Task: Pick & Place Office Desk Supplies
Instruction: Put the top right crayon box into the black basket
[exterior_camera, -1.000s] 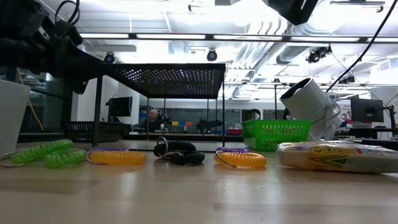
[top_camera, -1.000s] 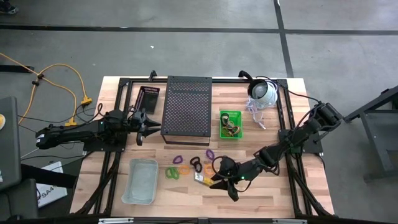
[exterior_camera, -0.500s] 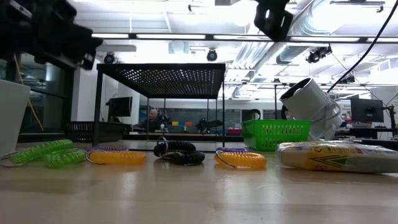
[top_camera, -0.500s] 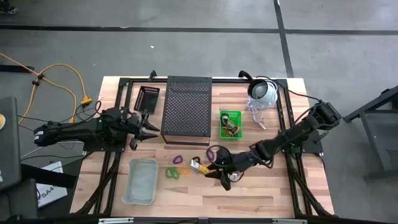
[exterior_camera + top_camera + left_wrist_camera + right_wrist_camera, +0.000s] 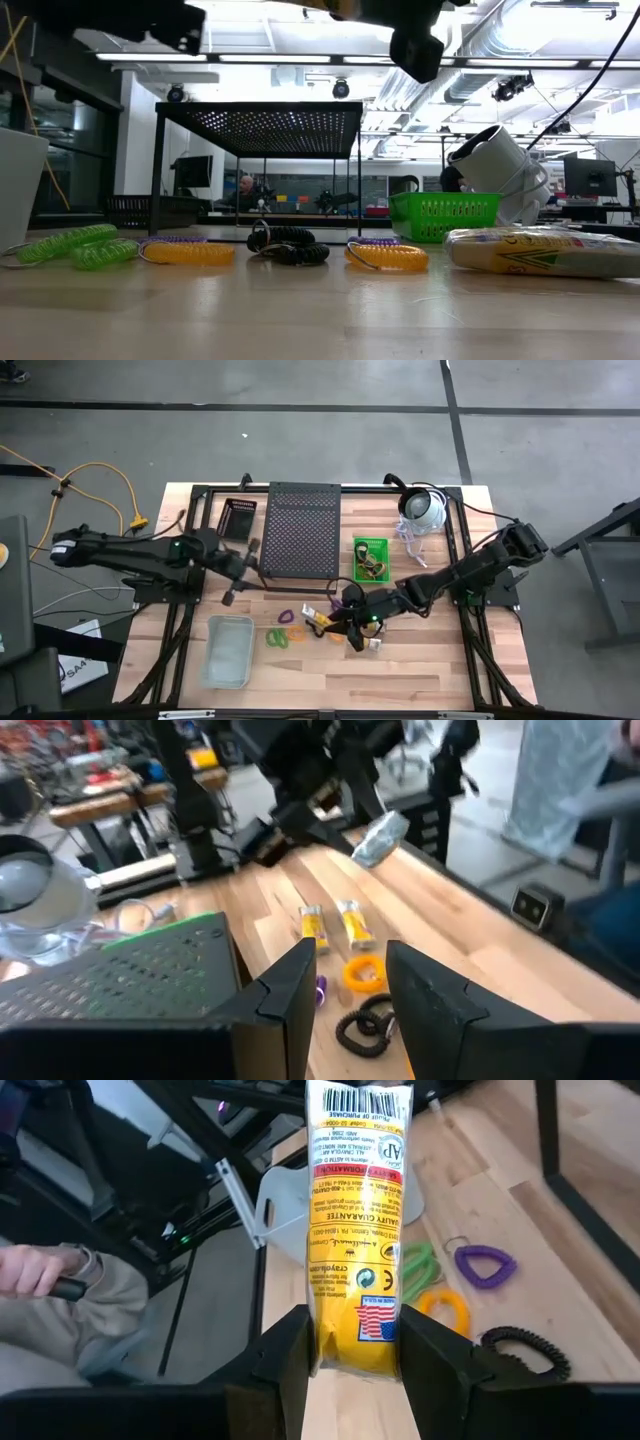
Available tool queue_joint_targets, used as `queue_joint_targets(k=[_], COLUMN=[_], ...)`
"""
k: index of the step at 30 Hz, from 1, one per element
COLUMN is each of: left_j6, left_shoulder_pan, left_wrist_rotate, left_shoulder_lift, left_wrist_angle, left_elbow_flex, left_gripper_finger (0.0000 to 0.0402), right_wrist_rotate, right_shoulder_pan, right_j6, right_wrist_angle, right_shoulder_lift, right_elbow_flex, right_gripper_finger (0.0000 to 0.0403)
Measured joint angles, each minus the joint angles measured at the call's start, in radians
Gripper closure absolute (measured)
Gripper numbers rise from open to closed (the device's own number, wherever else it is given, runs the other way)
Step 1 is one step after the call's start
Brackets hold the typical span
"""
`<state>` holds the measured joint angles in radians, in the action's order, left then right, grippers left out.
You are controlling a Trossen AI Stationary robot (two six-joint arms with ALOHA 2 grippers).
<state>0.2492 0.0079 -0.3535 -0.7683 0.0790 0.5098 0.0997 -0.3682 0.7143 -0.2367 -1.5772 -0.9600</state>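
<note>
the right gripper (image 5: 342, 1342) had a yellow-and-white packet (image 5: 357, 1220) pinched between its two dark fingers, up off the table (image 5: 420, 680). it hung over the middle of the table, nearer the front edge. so this looked like the carry step: one packet was picked and was on its way to be put down. a good place might be the clear tray (image 5: 226, 650) near the front left corner, but that is only a guess.

the packet was long and thin. its long side stuck straight out from the gripper, held at one end, with the other end pointing toward the left side of the table.

next, the arm would need to hold the packet about where it is while the left gripper comes over to take it.

a second packet (image 5: 374, 643) lay on the table just beside the gripper. the coloured loops (image 5: 284, 636) lay between it and the tray.

the left gripper (image 5: 350, 970) was moving by the black mesh stand (image 5: 300, 530), near the middle left. its fingers were apart with nothing in them.
</note>
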Motion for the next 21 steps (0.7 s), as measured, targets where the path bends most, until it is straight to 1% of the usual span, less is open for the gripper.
queue_joint_targets(k=[4,9,17,21], left_j6=[0.057,0.164,0.299,0.340], left_shoulder_pan=[-0.031,-0.067,-0.169,-0.208], left_wrist_rotate=[0.015,0.026,0.126,0.150], left_shoulder_lift=[-0.120,-0.210,-0.263,-0.264], left_wrist_angle=[0.000,0.000,0.038,0.062], left_elbow_flex=[0.070,0.125,0.158,0.158], left_gripper_finger=[0.0284,0.0284,0.0284,0.0284], right_wrist_rotate=[-0.057,-0.084,-0.101,-0.103], right_shoulder_pan=[0.005,0.004,0.011,0.022], right_j6=[0.000,0.018,0.041,0.044], right_wrist_angle=[0.000,-0.003,-0.007,-0.007], right_shoulder_lift=[0.000,0.000,0.000,0.000], right_elbow_flex=[0.000,0.000,0.000,0.000], right_gripper_finger=[0.0275,0.0275,0.0275,0.0275])
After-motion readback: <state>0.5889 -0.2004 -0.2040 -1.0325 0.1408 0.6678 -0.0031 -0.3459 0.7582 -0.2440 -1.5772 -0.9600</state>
